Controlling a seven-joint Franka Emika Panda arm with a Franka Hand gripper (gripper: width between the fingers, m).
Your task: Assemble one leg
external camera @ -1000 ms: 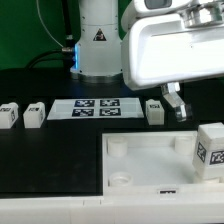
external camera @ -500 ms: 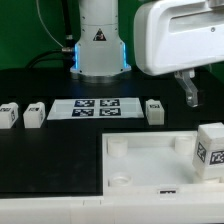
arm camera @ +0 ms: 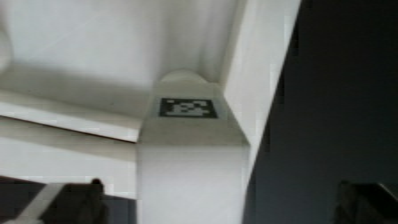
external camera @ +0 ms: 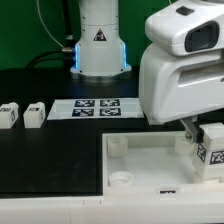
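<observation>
A white leg with a marker tag stands upright on the near right corner of the large white panel. My gripper hangs just above and beside it, with the hand filling the exterior view's right. In the wrist view the same leg runs between my two dark fingertips, tag facing the camera. The jaws stand wide apart and neither finger touches the leg. My gripper is open. Two more legs lie on the black table at the exterior view's left.
The marker board lies flat in front of the robot base. The panel has round corner sockets. A third leg seen earlier beside the marker board is hidden behind my hand.
My hand has moved toward the exterior view's right and down, a little closer to the upright leg on the panel. The legs and panel have not moved.
</observation>
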